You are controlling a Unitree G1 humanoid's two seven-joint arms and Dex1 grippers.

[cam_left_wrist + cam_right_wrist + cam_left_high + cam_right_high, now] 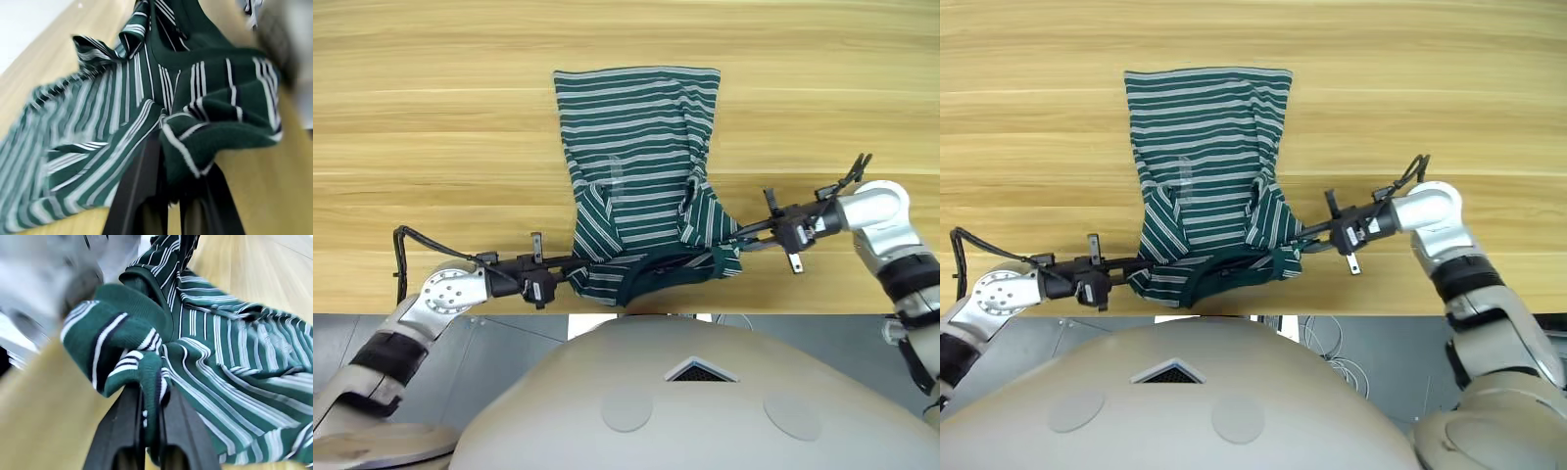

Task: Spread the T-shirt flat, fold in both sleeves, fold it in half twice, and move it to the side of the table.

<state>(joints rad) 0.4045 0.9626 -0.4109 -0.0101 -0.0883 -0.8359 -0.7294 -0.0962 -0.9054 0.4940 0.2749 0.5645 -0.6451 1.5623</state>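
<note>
A dark green T-shirt with white stripes (636, 147) lies on the wooden table (431, 117), hem at the far side, collar at the near edge. Both sleeves are folded in over the body. My left gripper (582, 262) is shut on the shirt's near left shoulder corner (190, 147). On the near right shoulder corner (142, 362) my right gripper (732, 240) is shut, the fabric bunched between its fingers. The near edge of the shirt is lifted slightly between the two grippers.
The table's front edge (460, 311) runs just below the grippers. Bare wood stretches to the left (411, 147) and right (842, 98) of the shirt.
</note>
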